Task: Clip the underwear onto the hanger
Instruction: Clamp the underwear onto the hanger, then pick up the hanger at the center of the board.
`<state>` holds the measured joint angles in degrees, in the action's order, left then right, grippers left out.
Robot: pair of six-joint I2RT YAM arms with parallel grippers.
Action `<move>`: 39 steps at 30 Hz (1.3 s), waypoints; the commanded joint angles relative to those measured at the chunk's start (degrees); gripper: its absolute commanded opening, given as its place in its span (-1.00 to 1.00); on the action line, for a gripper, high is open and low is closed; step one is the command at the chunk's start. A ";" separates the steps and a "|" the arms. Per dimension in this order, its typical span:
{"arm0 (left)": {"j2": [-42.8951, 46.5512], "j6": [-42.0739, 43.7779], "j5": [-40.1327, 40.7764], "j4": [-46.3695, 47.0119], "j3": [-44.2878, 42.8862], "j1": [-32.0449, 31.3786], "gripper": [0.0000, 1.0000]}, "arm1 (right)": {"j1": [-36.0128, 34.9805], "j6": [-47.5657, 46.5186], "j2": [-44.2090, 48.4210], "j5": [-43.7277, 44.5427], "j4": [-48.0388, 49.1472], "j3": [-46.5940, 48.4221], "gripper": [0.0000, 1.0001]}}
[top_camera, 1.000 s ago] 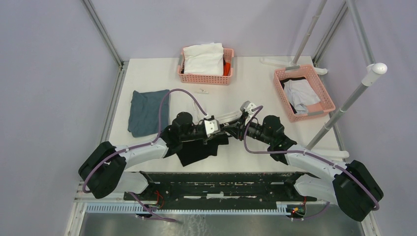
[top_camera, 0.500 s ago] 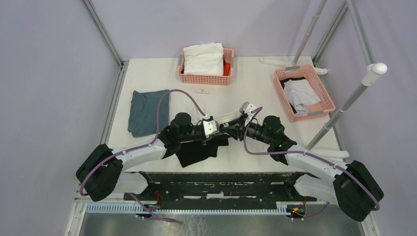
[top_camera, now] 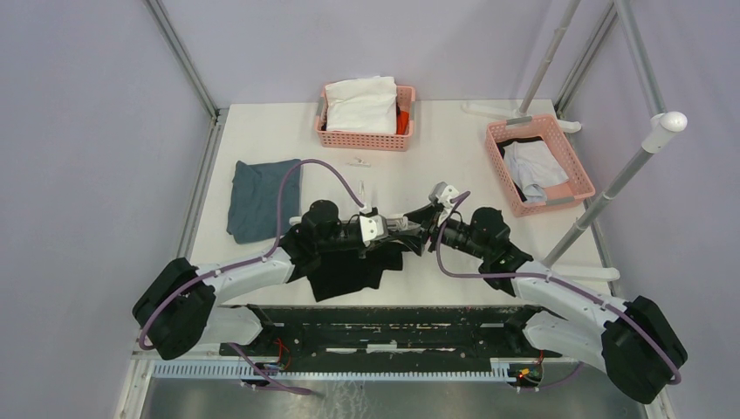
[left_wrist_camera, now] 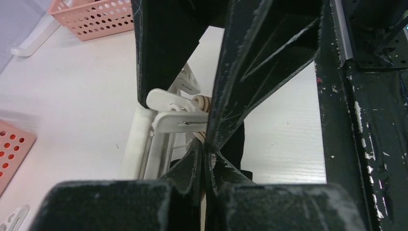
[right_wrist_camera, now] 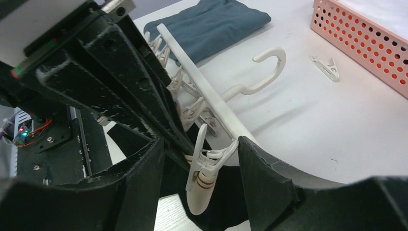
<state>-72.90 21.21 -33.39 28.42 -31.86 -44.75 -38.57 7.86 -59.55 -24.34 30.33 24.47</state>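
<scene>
The black underwear point(top_camera: 347, 269) lies between the two arms. Its beige waistband point(right_wrist_camera: 204, 184) sits in the mouth of a white clip point(right_wrist_camera: 208, 161) that hangs from the hanger's rail point(right_wrist_camera: 202, 91). The hanger's hook point(right_wrist_camera: 267, 65) points away over the table. My left gripper point(top_camera: 389, 229) is shut on the fabric just beside that clip, and in the left wrist view its fingers meet point(left_wrist_camera: 207, 156) on black cloth point(left_wrist_camera: 235, 150) under the clip point(left_wrist_camera: 175, 120). My right gripper point(top_camera: 418, 231) is open, with its fingers point(right_wrist_camera: 139, 183) on either side of the clip.
A folded blue-grey cloth point(top_camera: 262, 199) lies at the left. A pink basket point(top_camera: 362, 140) with a white garment stands at the back, and a second pink basket point(top_camera: 583, 172) at the right. A loose clip point(top_camera: 358, 162) lies near the back basket. Slanted poles point(top_camera: 611, 188) stand at the right.
Both grippers have barely moved, still tip to tip. The hanger's white rail, seen between them before, is now mostly hidden. The underwear has shifted slightly nearer.
</scene>
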 commanded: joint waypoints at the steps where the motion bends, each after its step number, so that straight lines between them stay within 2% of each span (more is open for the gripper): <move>1: 1.89 3.92 0.05 3.59 -1.83 -0.16 -0.94 | -1.02 1.82 4.14 -2.30 -0.42 0.28 0.30; 5: 2.00 5.56 -0.01 -1.21 -2.12 -0.15 -0.80 | -1.06 2.35 8.61 3.81 -6.47 0.00 0.31; 8: 2.96 4.23 0.01 -1.44 -1.00 -0.16 -0.49 | -1.05 3.59 11.86 8.90 -12.59 -0.37 0.33; 11: 4.29 2.16 0.15 -0.33 0.56 -0.09 -0.31 | -1.03 3.96 15.14 11.72 -15.62 -1.80 0.33; 17: 7.84 -5.95 1.48 2.28 3.83 -0.22 -0.22 | -1.03 4.19 20.17 16.58 -21.85 -2.78 0.34; 20: 10.93 -12.87 7.96 3.70 5.72 -0.19 -0.13 | -1.03 5.20 21.02 20.07 -26.39 -1.92 0.34; 23: 13.52 -23.11 19.42 2.78 5.99 -0.18 -0.04 | -1.00 5.93 20.19 21.54 -30.86 -0.34 0.36; 28: 15.20 -39.55 36.43 -12.69 1.82 -0.23 0.00 | -0.99 6.53 15.89 20.31 -36.67 2.85 0.39; 31: 15.85 -46.72 43.49 -21.04 -0.71 -0.24 0.08 | -1.05 6.60 13.74 19.25 -37.21 3.67 0.39; 35: 17.20 -50.70 49.90 -24.85 -1.13 -0.21 0.18 | -1.02 6.98 13.06 19.02 -36.02 3.48 0.39; 39: 16.60 -51.75 51.63 -26.80 -5.17 -0.20 0.22 | -1.01 6.88 13.36 19.25 -36.46 3.35 0.39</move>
<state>-56.62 -23.90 11.49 5.52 -31.64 -44.97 -39.38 14.17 -46.61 -5.32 -6.98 25.30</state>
